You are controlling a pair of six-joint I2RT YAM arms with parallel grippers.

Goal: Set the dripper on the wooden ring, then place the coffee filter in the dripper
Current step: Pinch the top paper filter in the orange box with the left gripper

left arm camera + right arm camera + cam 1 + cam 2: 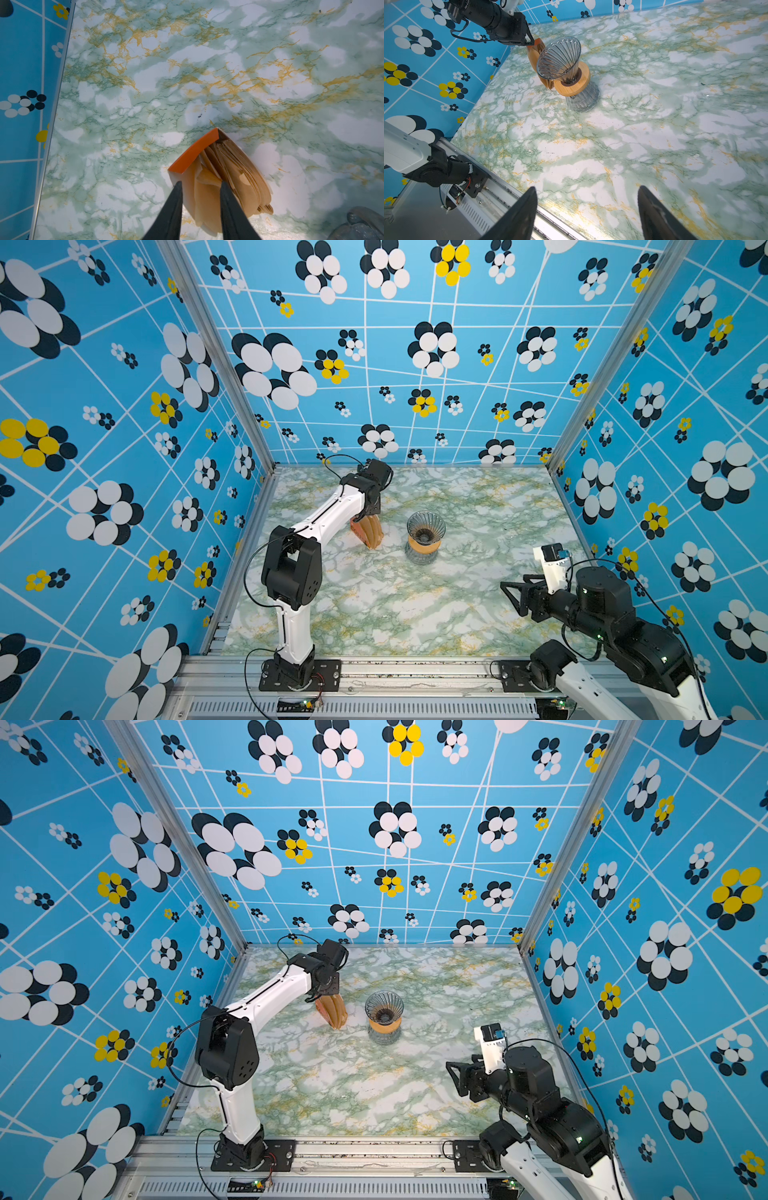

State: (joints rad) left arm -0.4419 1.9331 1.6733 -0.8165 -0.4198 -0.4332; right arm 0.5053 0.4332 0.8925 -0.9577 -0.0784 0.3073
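Left pincer (200,182) half-narrowed around floppy tan paper in the orange packet (193,153); whether it grips, can't tell. Ribbed glass dripper (426,526) nearby.

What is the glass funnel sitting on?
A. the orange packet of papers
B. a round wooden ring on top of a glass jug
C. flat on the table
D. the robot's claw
B: in the right wrist view the dripper stands in the wooden ring, which rests on the glass jug; the orange packet stands apart, beside it on the table.
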